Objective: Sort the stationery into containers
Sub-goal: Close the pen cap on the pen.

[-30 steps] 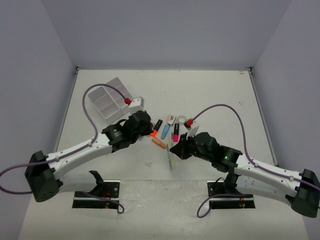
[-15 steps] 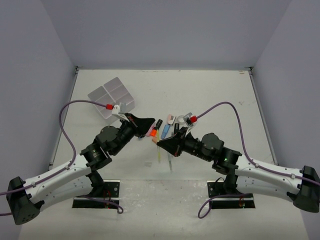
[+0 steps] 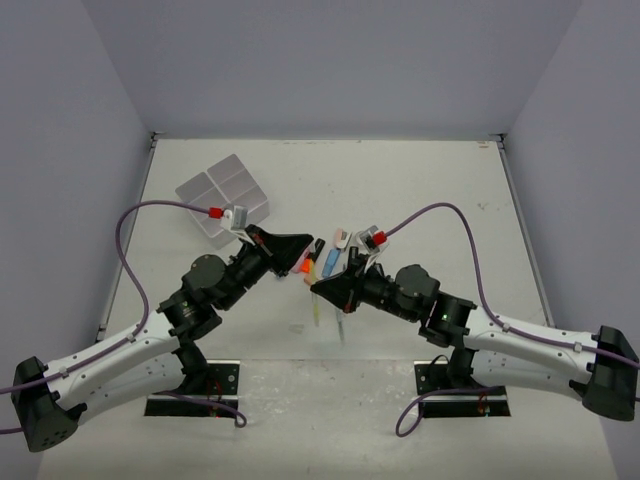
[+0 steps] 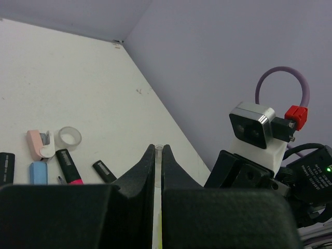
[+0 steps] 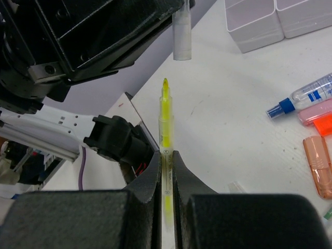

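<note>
Nothing seems sorted yet: the tray [image 3: 222, 195] at upper left looks empty, and loose stationery [image 3: 331, 262] lies mid-frame. The right end effector [image 5: 166, 155] pinches the yellow pen [image 5: 165, 111]; the left end effector [image 4: 158, 155] pinches its cap [image 5: 181, 31].

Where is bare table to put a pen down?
Free: the table right of the stationery pile, up to the right wall; also the far strip behind the tray. Crowded: the centre, where the left gripper and right gripper meet.
</note>
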Robot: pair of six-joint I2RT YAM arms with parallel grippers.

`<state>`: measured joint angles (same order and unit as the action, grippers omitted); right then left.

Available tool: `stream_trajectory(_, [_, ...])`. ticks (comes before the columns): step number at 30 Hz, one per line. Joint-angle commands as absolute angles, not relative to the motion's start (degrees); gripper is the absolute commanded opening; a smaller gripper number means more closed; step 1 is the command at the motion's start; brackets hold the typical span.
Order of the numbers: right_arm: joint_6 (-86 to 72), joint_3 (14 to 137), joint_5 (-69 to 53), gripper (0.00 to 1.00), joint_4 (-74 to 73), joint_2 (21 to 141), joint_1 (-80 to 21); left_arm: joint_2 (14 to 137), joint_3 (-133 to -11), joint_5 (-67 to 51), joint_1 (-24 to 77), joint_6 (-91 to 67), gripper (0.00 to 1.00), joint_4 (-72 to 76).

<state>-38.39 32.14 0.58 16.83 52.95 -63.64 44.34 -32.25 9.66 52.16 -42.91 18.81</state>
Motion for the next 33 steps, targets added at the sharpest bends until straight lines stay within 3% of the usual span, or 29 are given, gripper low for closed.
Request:
stream_trajectory(1, [-37.57,34.75,2.91,0.0,17.67,53.19,-63.81,43.48,-33.59,8.05,52.38,-40.74,0.0,21.67])
stream_trajectory(33, [-37.11,36.31,5.29,0.0,14.58,50.25,-63.81,44.14,-31.29,6.32,52.38,-40.11,0.0,24.02])
